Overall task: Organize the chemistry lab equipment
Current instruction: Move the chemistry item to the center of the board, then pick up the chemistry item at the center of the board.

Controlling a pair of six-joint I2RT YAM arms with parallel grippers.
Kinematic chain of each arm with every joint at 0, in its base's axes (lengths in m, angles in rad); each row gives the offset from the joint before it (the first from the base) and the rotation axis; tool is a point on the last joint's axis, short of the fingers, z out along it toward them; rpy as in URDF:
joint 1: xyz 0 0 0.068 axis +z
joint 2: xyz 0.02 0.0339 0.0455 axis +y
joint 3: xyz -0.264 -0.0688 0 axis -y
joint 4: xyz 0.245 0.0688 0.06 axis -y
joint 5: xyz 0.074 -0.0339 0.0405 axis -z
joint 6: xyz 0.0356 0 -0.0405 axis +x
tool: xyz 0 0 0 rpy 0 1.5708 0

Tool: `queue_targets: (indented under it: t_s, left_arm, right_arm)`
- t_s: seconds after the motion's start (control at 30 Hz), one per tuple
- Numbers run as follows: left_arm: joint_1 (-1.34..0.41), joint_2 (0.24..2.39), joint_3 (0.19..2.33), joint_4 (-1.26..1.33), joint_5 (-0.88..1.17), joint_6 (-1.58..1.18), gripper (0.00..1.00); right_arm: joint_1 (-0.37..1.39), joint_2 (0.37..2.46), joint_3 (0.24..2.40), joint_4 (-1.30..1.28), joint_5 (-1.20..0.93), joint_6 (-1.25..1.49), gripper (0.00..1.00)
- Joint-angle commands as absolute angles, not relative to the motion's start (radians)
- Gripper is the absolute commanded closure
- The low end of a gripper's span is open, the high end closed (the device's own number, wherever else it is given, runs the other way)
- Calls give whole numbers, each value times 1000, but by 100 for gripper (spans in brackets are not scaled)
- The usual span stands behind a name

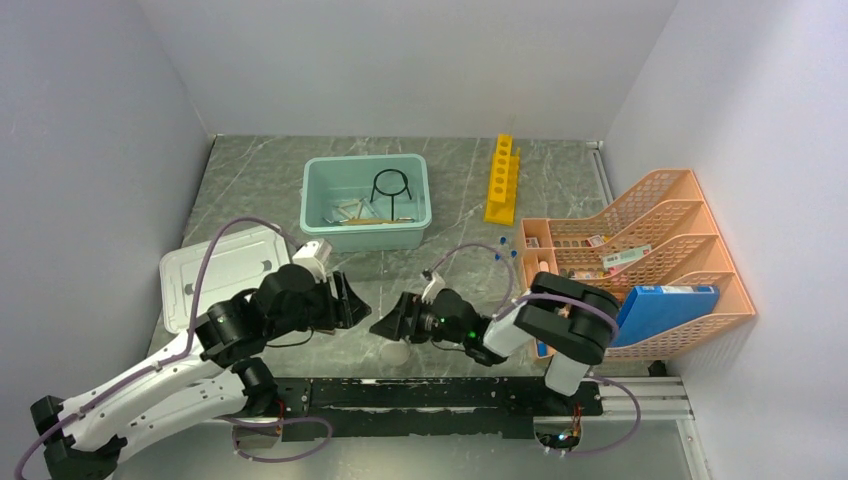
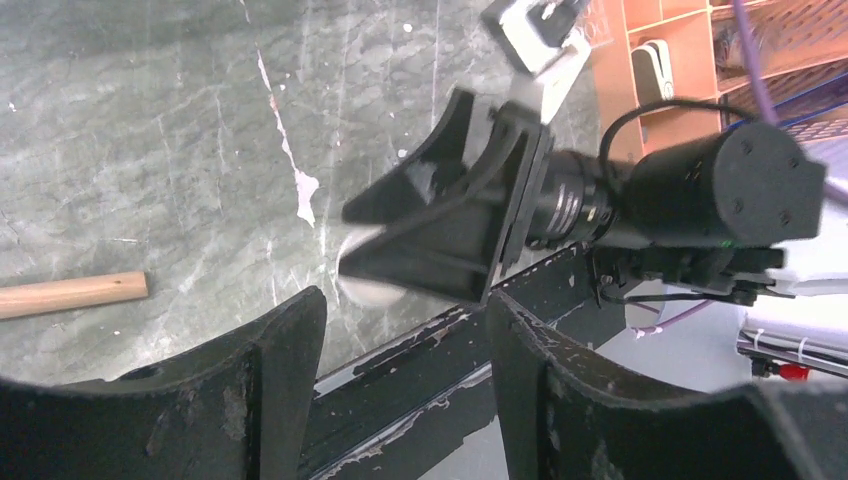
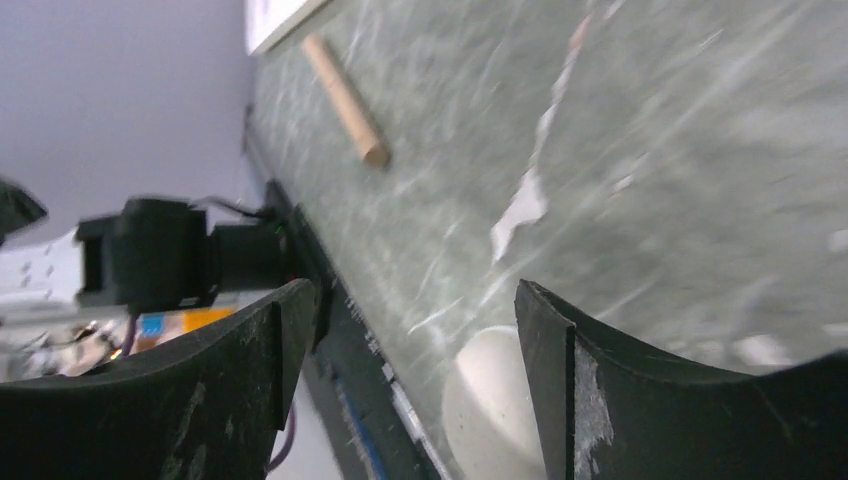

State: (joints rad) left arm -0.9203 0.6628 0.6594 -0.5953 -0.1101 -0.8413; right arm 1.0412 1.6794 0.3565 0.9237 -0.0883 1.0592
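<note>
The wooden stick (image 3: pixel 345 100), pale and blunt-ended, lay flat on the grey table (image 3: pixel 650 150) near its front edge, bare stone all round. The left gripper (image 2: pixel 405 310) and right gripper (image 3: pixel 415 295) had their fingers spread, holding nothing.

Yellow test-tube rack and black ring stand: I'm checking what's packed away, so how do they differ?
The yellow test-tube rack rests on the table, beside the teal tub; the black ring stand stands upright inside that tub. The rack is a solid plastic block with a row of holes; the stand is thin wire topped by a ring. Both sit toward the table's far side.
</note>
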Motion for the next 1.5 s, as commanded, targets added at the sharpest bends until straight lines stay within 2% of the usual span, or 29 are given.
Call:
queue_targets:
  t_s: [0.0,0.17,0.27,0.33,0.5,0.6,0.8,1.0,1.2,1.3,1.47]
  left_arm:
    - [-915,640,667,-620,-113,-820,35]
    - [-916,653,663,-615,-96,-810,35]
    - [-914,656,652,-599,-76,-804,35]
    - [-915,663,640,-583,-61,-801,35]
    - [-915,682,626,-576,-53,-793,35]
    - [-916,690,618,-558,-47,-791,35]
    - [-915,715,621,-610,-71,-804,35]
    - [-914,765,627,-653,-41,-824,34]
    - [-921,838,634,-657,103,-807,30]
    - [-988,872,655,-701,95,-852,25]
    - [-1233,950,669,-706,-34,-1045,21]
  right_arm:
    - [1166,1819,286,1024,-159,1161,22]
    - [1289,1907,170,1227,-144,1284,23]
    - [1290,1932,53,1375,-161,1328,25]
    - [1284,1917,34,1350,-193,1308,26]
    - [1291,1751,71,1085,-201,1221,27]
    - [1310,1635,166,813,-170,1120,24]
    - [1323,1428,257,505,-75,1013,21]
    - [1374,1282,383,140,71,956,15]
    - [1443,1121,432,-158,263,1023,9]
    - [1447,1022,420,-269,348,1066,8]
    - [1445,907,412,-396,468,1093,4]
